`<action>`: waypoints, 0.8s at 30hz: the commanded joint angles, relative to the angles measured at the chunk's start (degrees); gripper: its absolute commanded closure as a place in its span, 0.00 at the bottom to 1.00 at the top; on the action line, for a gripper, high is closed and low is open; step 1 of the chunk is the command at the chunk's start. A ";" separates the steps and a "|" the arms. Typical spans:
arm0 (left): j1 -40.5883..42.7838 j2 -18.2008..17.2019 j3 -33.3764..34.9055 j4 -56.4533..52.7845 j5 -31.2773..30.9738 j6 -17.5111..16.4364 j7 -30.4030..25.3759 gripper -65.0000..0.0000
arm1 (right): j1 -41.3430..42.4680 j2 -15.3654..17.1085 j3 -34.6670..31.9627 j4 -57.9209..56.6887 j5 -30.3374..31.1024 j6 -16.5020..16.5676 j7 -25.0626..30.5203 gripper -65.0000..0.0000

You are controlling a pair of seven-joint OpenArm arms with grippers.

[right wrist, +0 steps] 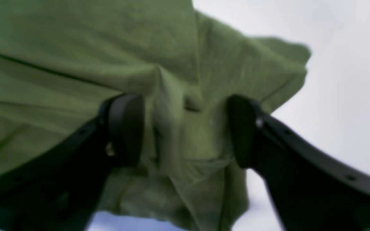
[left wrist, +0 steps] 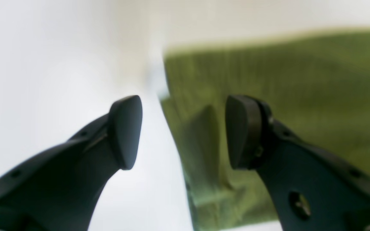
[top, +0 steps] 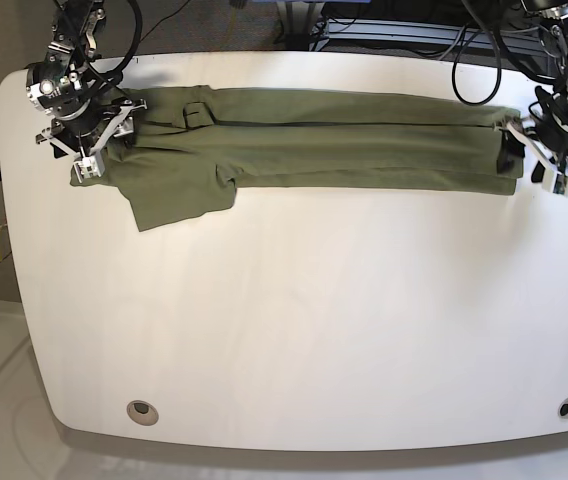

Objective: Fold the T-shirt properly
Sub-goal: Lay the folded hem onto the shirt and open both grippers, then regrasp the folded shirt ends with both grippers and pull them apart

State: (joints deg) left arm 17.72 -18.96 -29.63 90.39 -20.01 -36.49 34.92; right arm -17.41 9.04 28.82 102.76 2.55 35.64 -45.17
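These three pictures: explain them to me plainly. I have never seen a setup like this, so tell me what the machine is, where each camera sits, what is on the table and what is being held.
This is a robot with two arms working at a white table. The base view looks down on the whole table from above. On it lies an olive-green T-shirt, folded into a long band along the far edge, with one sleeve sticking out toward the camera.

The other two pictures come from cameras mounted on each arm's wrist, looking past its two black fingers. The left gripper sits at the shirt's end on the base view's right; its jaws are apart, straddling the cloth's edge. The right gripper is at the sleeve end; its jaws are also apart, above bunched fabric.

Neither gripper pinches anything, so nothing is held.
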 commanded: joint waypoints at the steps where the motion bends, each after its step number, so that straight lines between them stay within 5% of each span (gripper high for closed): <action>1: -0.53 -0.95 -0.39 3.37 -0.87 -0.13 -1.20 0.40 | 1.10 0.68 0.32 4.45 0.31 -0.08 1.08 0.30; 20: -1.14 1.95 -0.48 14.71 -0.96 -0.39 1.61 0.40 | -0.22 0.59 0.41 11.04 0.40 0.36 0.99 0.31; 24: 0.88 2.30 -0.48 14.62 -1.04 -0.39 1.70 0.41 | -2.15 0.59 0.41 11.75 0.49 0.45 1.26 0.38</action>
State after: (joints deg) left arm 17.23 -15.84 -29.71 104.09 -20.29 -36.77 38.22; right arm -18.28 9.06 28.84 112.77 2.81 36.05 -44.97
